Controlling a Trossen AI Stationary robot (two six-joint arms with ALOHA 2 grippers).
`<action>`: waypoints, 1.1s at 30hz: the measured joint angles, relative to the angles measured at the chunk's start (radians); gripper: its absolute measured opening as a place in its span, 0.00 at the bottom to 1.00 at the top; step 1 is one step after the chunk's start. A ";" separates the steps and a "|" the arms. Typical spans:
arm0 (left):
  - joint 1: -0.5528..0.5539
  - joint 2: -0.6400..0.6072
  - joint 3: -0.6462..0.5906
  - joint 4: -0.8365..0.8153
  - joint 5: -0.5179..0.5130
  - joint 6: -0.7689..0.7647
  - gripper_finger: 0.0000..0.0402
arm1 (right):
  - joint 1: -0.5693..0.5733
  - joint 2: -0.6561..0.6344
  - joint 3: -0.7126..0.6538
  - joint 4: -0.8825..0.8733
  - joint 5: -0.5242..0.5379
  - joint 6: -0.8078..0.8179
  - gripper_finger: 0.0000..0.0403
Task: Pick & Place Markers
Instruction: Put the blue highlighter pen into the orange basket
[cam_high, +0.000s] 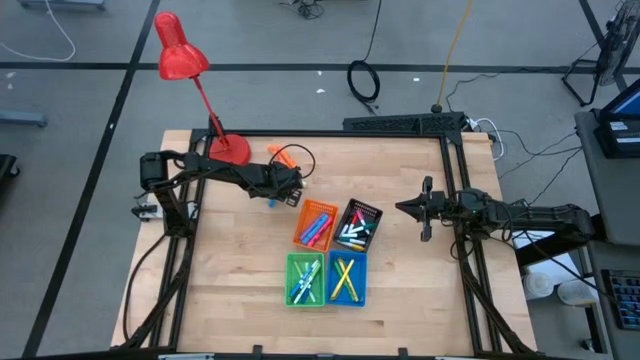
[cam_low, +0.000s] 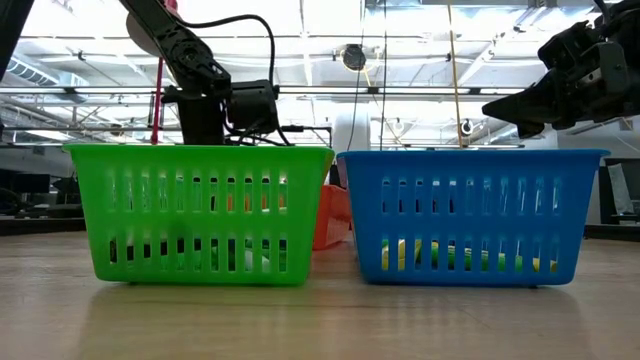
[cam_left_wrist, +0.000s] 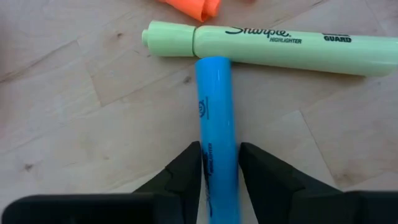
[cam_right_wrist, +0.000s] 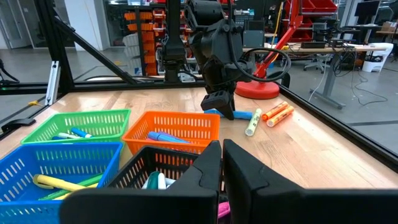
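Both robot arms are black and made of chunky joined parts. The left gripper (cam_left_wrist: 219, 171) has two pointed black fingers. A black cable seems to loop off the left arm (cam_high: 215, 172).

Blue marker's (cam_left_wrist: 217, 143) lower end hidden between jaws.

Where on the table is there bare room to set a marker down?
Bare wood lies between the left edge and the green bin, and between the black bin and the waiting right hand. It is crowded by the lamp base, where the left hand grips a blue marker.
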 joint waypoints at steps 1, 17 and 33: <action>0.000 0.000 0.000 0.000 0.000 0.000 0.30 | 0.000 0.000 0.000 0.000 0.000 0.000 0.02; 0.000 0.000 0.000 0.027 0.003 0.016 0.23 | 0.000 0.000 0.000 0.000 0.000 0.000 0.02; 0.000 -0.025 -0.001 0.026 0.005 0.053 0.17 | 0.000 0.000 0.000 0.000 0.000 0.000 0.02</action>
